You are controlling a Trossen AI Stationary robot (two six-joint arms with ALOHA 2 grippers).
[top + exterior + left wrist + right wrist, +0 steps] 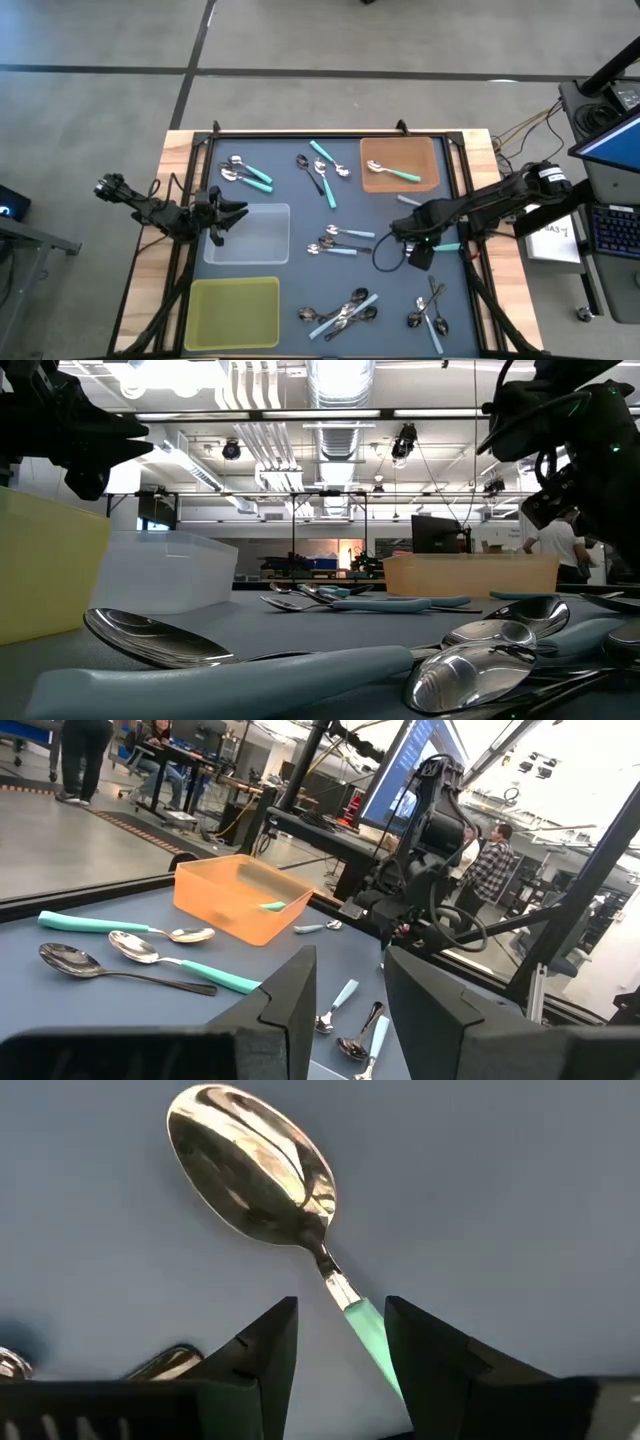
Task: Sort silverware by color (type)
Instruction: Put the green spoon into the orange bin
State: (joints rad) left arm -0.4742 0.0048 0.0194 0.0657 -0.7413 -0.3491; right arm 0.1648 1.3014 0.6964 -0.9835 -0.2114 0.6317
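Small spoons with teal, pale blue or dark handles lie in clusters on the dark blue mat [290,200]. My right gripper [398,232] hangs open over a teal-handled spoon [255,1165]. Its fingers stand on either side of the teal handle [365,1325] just behind the bowl, and I see no touch. My left gripper [232,212] hovers open and empty at the left edge of the clear tray [248,233]. The orange tray [400,162] holds one teal-handled spoon [392,172].
A yellow-green tray [233,312] sits at the mat's near left corner. Spoon clusters lie at the far left [245,172], far middle [322,170], centre [340,240], near middle [340,312] and near right [430,312]. People stand in the room beyond the table.
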